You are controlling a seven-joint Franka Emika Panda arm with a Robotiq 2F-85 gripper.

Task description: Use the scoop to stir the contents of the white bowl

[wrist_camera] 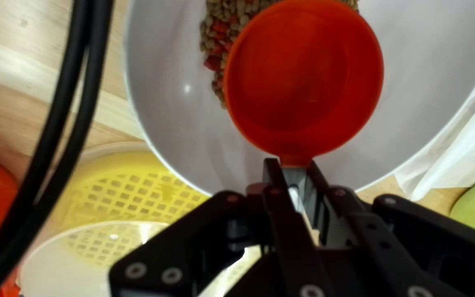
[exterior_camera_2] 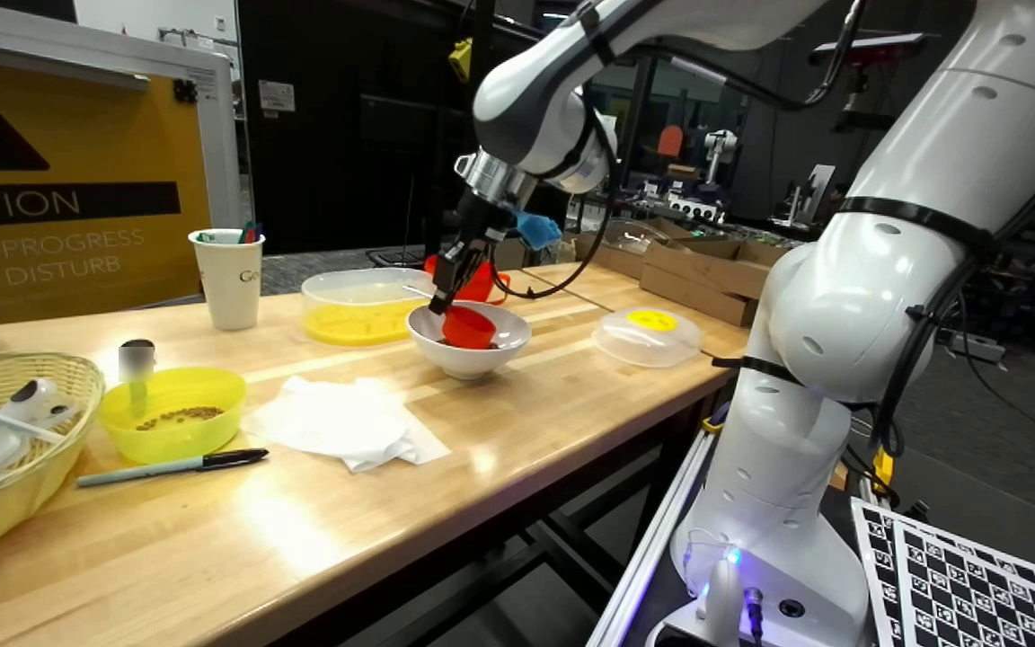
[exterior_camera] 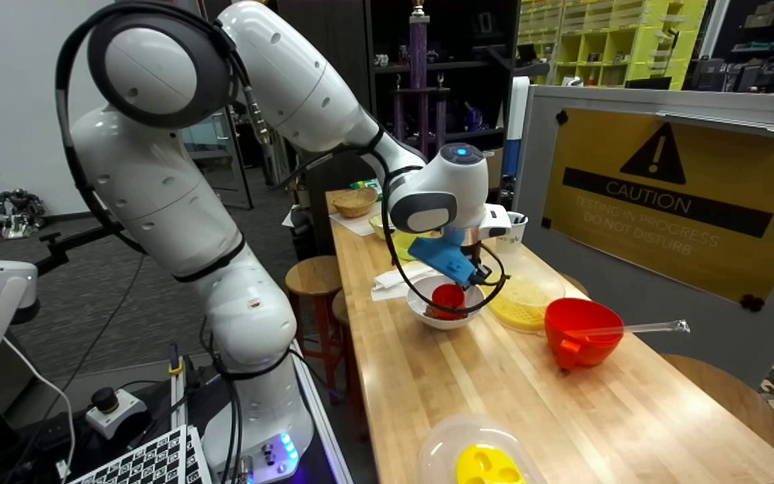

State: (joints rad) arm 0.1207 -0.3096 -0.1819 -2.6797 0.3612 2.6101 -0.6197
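Observation:
The white bowl (exterior_camera_2: 468,362) stands on the wooden table and also shows in another exterior view (exterior_camera: 446,324). In the wrist view the white bowl (wrist_camera: 179,128) holds small brown grains with red pieces (wrist_camera: 221,39) on one side. The scoop, a round red cup (wrist_camera: 303,78), is inside the bowl, its open side toward the wrist camera. It shows tilted in both exterior views (exterior_camera: 448,298) (exterior_camera_2: 469,328). My gripper (wrist_camera: 292,164) is shut on the scoop's short handle, above the bowl's rim. The handle is mostly hidden between the fingers. The scoop covers part of the contents.
A yellow perforated container (exterior_camera_2: 360,319) and a red bowl (exterior_camera: 582,333) with a clear utensil stand near the white bowl. White paper (exterior_camera_2: 347,422), a yellow dish (exterior_camera_2: 176,422), a paper cup (exterior_camera_2: 232,283) and a clear lid (exterior_camera_2: 648,340) are on the table. A black cable (wrist_camera: 68,123) loops beside my gripper.

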